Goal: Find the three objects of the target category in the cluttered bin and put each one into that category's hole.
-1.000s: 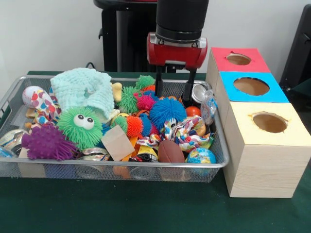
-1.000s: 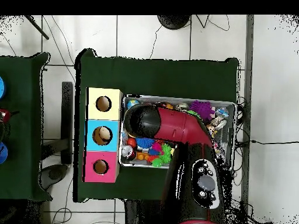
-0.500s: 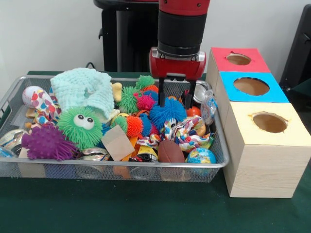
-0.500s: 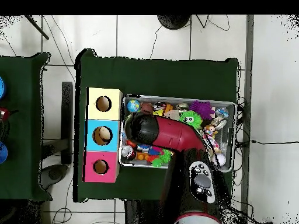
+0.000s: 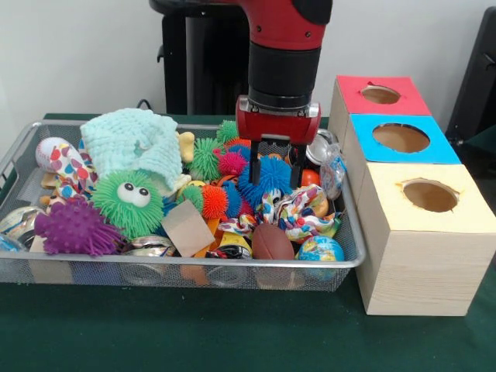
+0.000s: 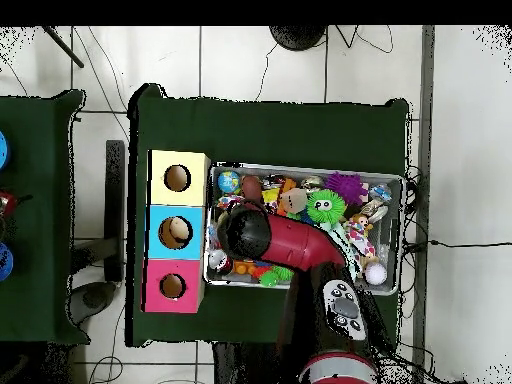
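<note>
The gripper [image 5: 274,172] hangs straight down into the wire bin [image 5: 353,252] with its two dark fingers spread apart, one on each side of the blue spiky ball [image 5: 265,177], and the tips sit low against the ball's bristles. The jaws look released, not clenched: there is a clear gap between them and nothing is lifted. From above, the arm's black wrist [image 6: 243,232] covers that end of the bin, so the fingers and the ball cannot be checked there. My reading is that this is the grasp step of a pick, with the blue spiky ball as the likely target; which category is wanted is not something the pictures settle. Just beside the gripper, toward the boxes, lie a shiny metal tin [image 5: 318,146] and an orange ball [image 5: 308,177]; on its other side are a pink spiky ball [image 5: 231,163] and a green spiky ball [image 5: 205,157], both close enough to be nudged. Below the fingertips, toward the camera, sits a knotted patterned rope toy [image 5: 298,209]. The next move calls for closing the jaws squarely on the ball's body, not only on the soft bristles, which would probably slip, then lifting clear of the neighbours and carrying it sideways to the row of boxes, where the red box [image 5: 383,94], the blue box [image 5: 401,139] and the yellow box [image 5: 431,197] each show an open round hole. The risk I see is a neighbouring toy dragged up with the ball.
</note>
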You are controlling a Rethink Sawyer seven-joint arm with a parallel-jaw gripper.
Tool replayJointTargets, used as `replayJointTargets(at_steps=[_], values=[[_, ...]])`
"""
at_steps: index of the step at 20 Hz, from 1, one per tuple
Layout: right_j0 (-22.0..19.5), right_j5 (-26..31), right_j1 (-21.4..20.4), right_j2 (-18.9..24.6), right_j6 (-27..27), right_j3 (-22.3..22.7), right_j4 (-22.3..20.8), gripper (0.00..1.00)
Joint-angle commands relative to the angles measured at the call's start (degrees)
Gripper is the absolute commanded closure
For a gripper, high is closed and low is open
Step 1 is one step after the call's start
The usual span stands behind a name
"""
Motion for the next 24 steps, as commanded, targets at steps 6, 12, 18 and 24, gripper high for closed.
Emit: replayJointTargets(at_steps=[6,12,18,24], values=[[-4.1,-6.5,3.5,9.5,13.4,7.2,3.6,0.00],[-6.1,-8.0,3.9,12.8,13.4,9.0,4.0,0.00],[-8.4,-7.8,4.2,16.3,12.8,10.2,4.4,0.00],[-10.4,-8.3,5.3,19.2,12.2,10.8,4.1,0.00]])
